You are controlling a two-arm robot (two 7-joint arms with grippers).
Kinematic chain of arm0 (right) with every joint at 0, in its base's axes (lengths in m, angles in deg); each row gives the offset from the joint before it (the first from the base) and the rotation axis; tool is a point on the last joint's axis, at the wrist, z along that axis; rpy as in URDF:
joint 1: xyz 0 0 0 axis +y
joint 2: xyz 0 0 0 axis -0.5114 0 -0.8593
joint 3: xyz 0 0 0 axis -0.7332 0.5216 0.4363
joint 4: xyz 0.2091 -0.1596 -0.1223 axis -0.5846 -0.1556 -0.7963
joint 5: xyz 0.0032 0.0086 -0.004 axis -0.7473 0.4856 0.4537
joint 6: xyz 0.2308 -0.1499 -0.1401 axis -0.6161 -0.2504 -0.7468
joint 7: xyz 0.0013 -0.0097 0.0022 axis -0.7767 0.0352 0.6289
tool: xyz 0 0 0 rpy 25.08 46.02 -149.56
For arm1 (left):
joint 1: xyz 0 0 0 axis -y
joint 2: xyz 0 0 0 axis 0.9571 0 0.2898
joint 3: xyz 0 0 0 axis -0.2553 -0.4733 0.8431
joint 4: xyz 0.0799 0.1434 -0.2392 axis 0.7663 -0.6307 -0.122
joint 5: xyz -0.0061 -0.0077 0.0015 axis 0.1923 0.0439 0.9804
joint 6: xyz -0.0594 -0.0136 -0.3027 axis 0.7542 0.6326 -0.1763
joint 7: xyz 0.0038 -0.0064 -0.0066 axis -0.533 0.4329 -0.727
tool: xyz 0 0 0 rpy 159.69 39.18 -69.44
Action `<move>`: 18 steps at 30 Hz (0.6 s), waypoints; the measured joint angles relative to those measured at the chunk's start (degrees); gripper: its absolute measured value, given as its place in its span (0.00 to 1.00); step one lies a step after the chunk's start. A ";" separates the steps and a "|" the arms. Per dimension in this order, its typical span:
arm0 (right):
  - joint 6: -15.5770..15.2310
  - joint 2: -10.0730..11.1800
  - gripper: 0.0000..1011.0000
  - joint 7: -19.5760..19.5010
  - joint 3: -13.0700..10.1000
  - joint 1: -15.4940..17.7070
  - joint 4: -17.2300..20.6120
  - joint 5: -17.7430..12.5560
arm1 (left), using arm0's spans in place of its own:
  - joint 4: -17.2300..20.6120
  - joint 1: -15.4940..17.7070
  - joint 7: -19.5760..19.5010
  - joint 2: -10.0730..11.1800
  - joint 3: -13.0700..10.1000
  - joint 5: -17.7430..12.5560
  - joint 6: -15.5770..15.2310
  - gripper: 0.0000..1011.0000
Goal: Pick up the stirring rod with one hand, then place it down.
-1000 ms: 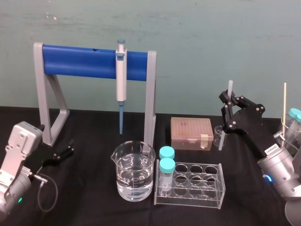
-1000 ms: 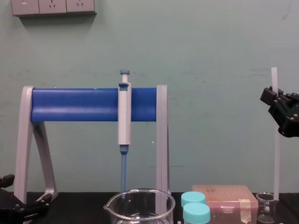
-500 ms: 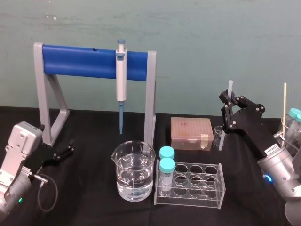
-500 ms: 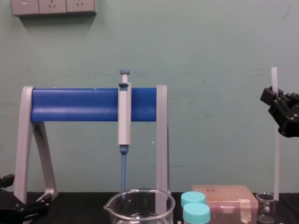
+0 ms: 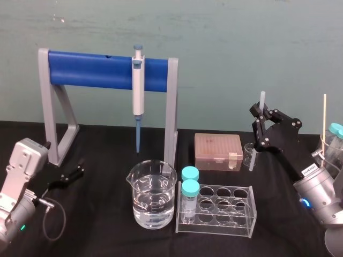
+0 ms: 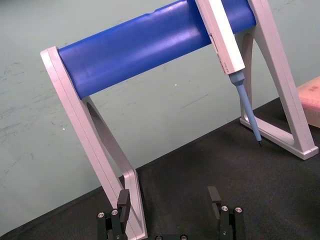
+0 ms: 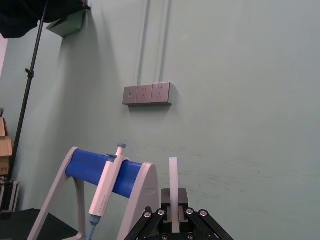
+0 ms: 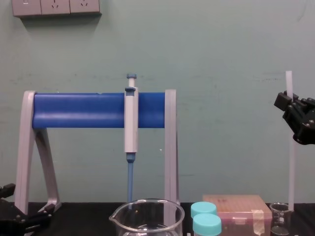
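Observation:
The stirring rod (image 5: 252,160) is a thin whitish rod held upright at the right of the table, with my right gripper (image 5: 259,115) shut on its upper part. From the chest the rod (image 8: 291,172) hangs down from the gripper (image 8: 289,101) to the rim of a small glass beaker (image 8: 280,219); I cannot tell whether its tip is inside. The right wrist view has the rod (image 7: 173,180) rising from between the fingers (image 7: 165,216). My left gripper (image 5: 75,172) rests low at the left, open and holding nothing (image 6: 169,200).
A blue-barred grey stand (image 5: 91,69) carries a pipette (image 5: 138,88) at the back. A water-filled beaker (image 5: 152,195), a clear tube rack (image 5: 228,211) with two teal-capped vials and a pink box (image 5: 218,151) sit mid-table. A glass beaker with teal-capped tubes stands far right.

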 joint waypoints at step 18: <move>0.00 -0.14 0.07 0.09 -0.14 0.06 0.00 0.19 | 0.00 0.00 0.00 0.00 0.00 0.00 0.00 0.99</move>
